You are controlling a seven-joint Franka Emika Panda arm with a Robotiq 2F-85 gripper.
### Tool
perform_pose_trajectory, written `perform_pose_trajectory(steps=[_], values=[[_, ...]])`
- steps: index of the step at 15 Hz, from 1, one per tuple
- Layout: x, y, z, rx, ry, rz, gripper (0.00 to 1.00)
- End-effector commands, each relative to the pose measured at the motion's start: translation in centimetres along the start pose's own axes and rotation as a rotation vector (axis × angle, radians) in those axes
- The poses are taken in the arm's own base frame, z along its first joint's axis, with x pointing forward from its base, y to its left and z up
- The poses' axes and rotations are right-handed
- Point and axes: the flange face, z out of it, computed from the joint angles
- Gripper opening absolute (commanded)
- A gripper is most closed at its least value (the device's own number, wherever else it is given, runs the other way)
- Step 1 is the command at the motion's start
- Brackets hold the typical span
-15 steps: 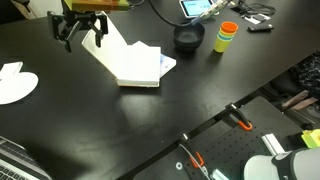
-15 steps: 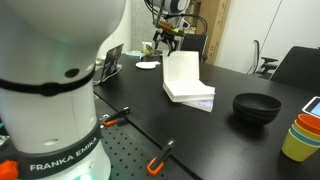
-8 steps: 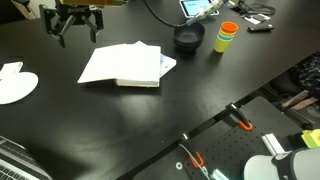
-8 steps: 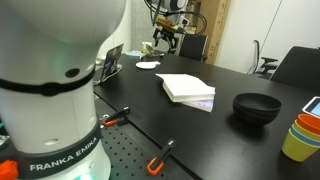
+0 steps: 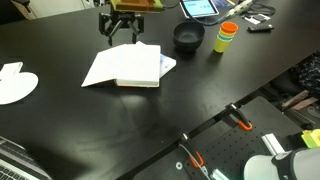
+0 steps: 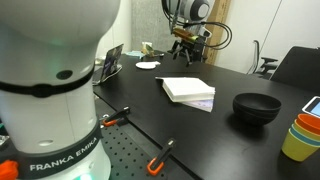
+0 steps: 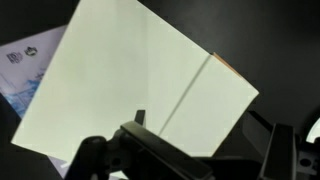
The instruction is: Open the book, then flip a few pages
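Now swung back from the far side to hover over the book [image 5: 125, 68], gripper [image 5: 121, 36] spread wide, holding nothing. Lies open flat on the black table [image 5: 200, 110] (near the black bowl [image 5: 188, 38]). Opening done, seemingly; white pages [image 7: 120, 80] next.

Black desk [image 5: 120, 125], matte top. Lying directly on it:
- book [image 5: 135, 68], open and flat, white pages [image 5: 108, 66] facing up, mid-desk toward the far edge, with a printed sheet [image 5: 169, 65] showing from beneath one corner;
- black bowl [image 5: 188, 37], near the book, not touching;
- stacked coloured cups [image 5: 228, 36], just beside the bowl;
- flat white disc [image 5: 14, 84], at one end edge;
- orange clamps [image 5: 241, 121], on the near edge.
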Motion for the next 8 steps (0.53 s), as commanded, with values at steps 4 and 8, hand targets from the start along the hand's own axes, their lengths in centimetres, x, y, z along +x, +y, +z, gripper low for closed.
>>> perform_pose_trajectory(steps=[4,8], values=[[-4.1,6.0,0.3,-0.027,-0.053,0.155,1.00],[-5.5,8.3,1.4,0.021,-0.054,0.198,1.00]])
